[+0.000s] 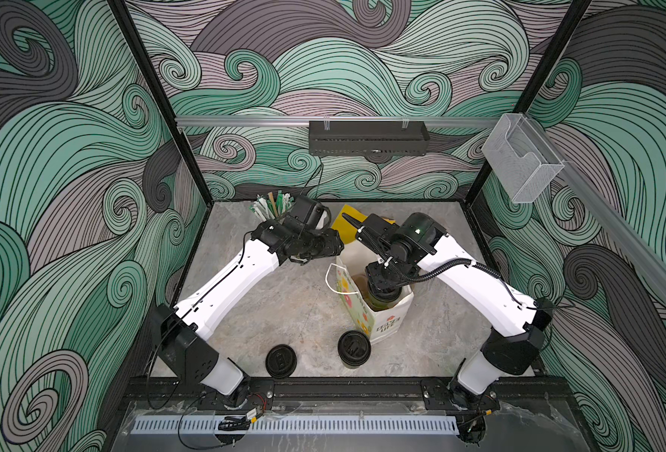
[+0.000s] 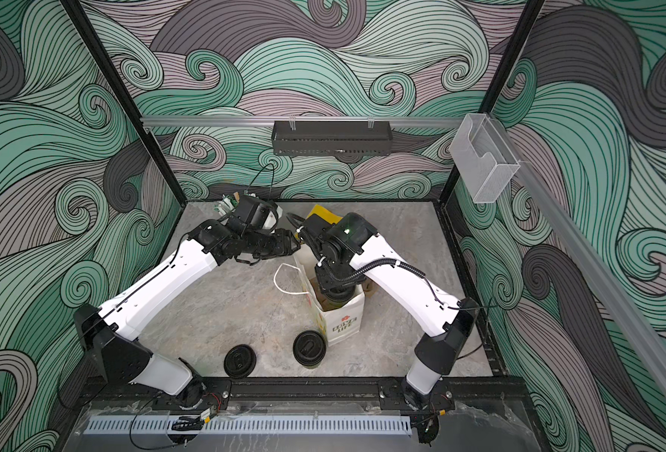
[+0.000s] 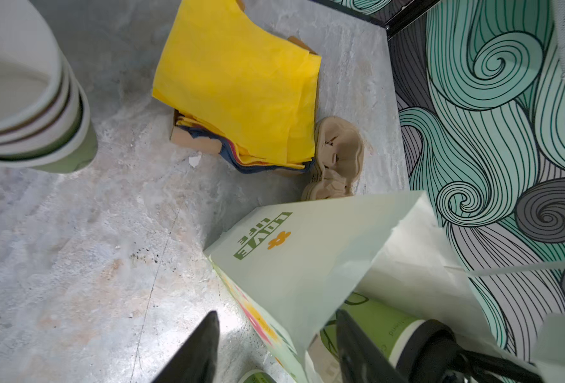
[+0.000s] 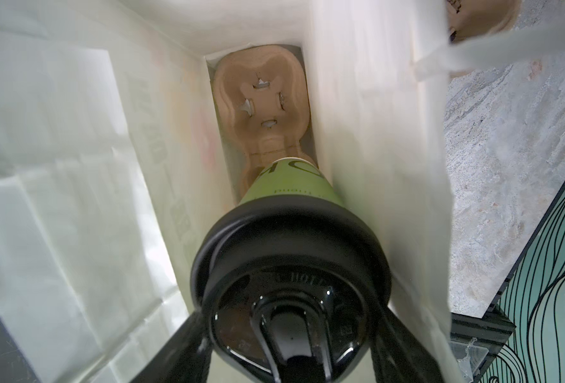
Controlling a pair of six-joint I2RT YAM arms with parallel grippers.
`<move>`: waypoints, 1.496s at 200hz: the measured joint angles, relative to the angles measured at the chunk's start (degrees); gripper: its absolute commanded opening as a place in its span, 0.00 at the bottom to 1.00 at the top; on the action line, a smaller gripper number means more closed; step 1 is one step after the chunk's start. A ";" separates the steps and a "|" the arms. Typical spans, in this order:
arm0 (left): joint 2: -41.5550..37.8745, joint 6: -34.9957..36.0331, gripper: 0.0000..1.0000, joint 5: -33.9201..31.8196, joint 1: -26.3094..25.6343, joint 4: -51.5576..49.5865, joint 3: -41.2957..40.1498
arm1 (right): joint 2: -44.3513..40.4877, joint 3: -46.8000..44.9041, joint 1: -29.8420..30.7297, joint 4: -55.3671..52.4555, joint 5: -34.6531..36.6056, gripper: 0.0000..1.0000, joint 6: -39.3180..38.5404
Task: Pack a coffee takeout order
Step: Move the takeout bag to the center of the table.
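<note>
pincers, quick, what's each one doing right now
Left pincer: open, straddling the paper bag's edge.
Right pincer: shut on the lidded green cup.

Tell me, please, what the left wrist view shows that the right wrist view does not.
Only the left wrist view: the yellow napkins, a stack of lidless cups and the printed outside of the paper bag. Only the right wrist view: the bag's inside, with a cardboard carrier at its bottom, one socket free. Both: the bag, the lidded cup in it and the grey table.
</note>
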 measured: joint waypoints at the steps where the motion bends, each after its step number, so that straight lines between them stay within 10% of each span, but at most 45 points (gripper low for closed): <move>1: -0.07 0.02 0.66 -0.04 0.00 0.02 0.04 | 0.00 0.00 0.00 0.00 0.00 0.67 0.00; 93: -16.28 -1.81 0.66 -1.95 0.07 -8.41 -2.01 | 2.01 -0.09 0.70 0.00 -0.48 0.66 0.35; 171: -21.16 -5.03 0.65 12.70 0.28 -10.25 -9.57 | 5.53 -0.07 1.44 -0.02 -0.50 0.67 1.29; 299: -23.74 -9.86 0.38 20.39 0.33 -2.99 -17.88 | 6.08 -0.31 -0.74 -0.07 -1.99 0.68 -1.03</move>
